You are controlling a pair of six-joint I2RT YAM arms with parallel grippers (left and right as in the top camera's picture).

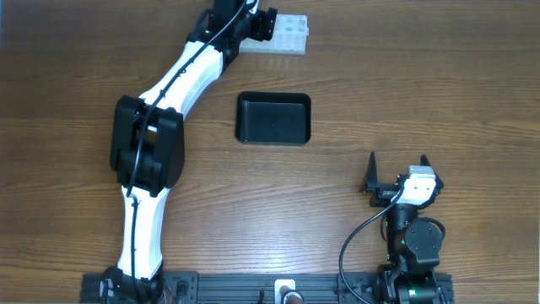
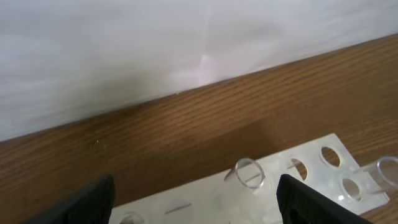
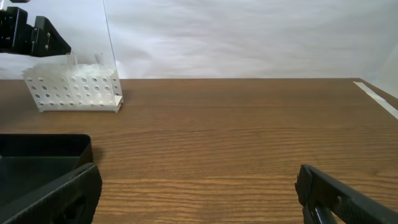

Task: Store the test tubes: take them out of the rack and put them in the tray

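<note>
The white perforated rack [image 1: 284,35] stands at the table's far edge, with clear test tubes [image 3: 73,60] poking up from it. My left gripper [image 1: 268,25] hangs over the rack's left end, open. In the left wrist view its fingers [image 2: 87,202] stand wide apart on either side of one clear tube [image 2: 245,173], not touching it, and a second tube [image 2: 388,169] stands further along the rack [image 2: 292,186]. The black tray [image 1: 273,118] lies mid-table with nothing in it. My right gripper [image 1: 397,169] rests open near its base, far from both.
A white wall [image 3: 249,37] rises just behind the rack. Bare wooden tabletop [image 1: 405,76] spreads to the right of the tray and the rack. A strip of pale tape [image 3: 376,96] marks the table's right side.
</note>
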